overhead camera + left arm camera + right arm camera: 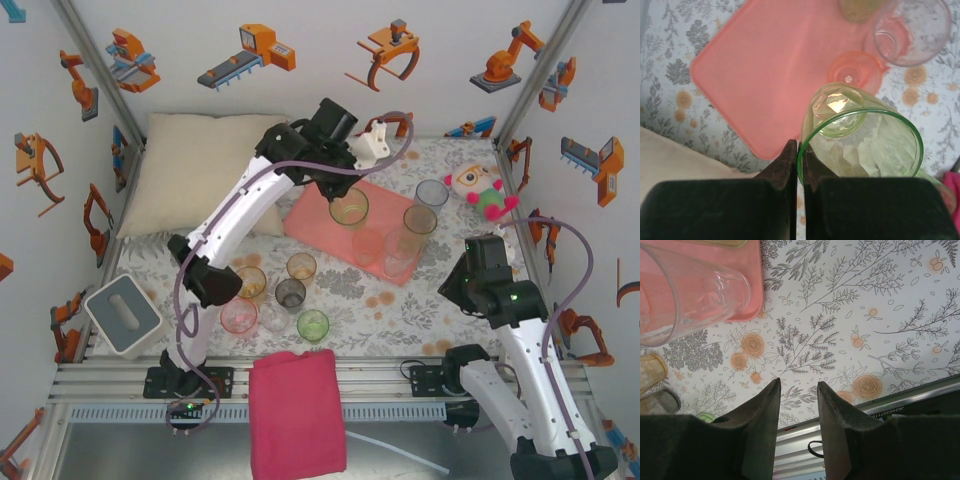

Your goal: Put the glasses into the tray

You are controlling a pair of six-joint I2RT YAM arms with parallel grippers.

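Note:
My left gripper (336,188) (800,150) is shut on the rim of a yellow-green glass (349,208) (860,145), which it holds over the salmon-pink tray (320,228) (765,75). On the tray stand a pink glass (367,245) (855,72), a clear glass (399,256) (690,290) and a taller amber glass (419,222). A smoky glass (432,193) stands on the cloth beyond the tray. Several more glasses (290,293) cluster in front of the tray. My right gripper (482,272) (797,385) is open and empty, well above the tablecloth near the front rail.
A cream pillow (200,180) lies at the back left, close to the tray. A magenta folded cloth (297,410) drapes over the front rail. A plush toy (483,188) sits at the back right and a grey-white box (122,315) at the left edge.

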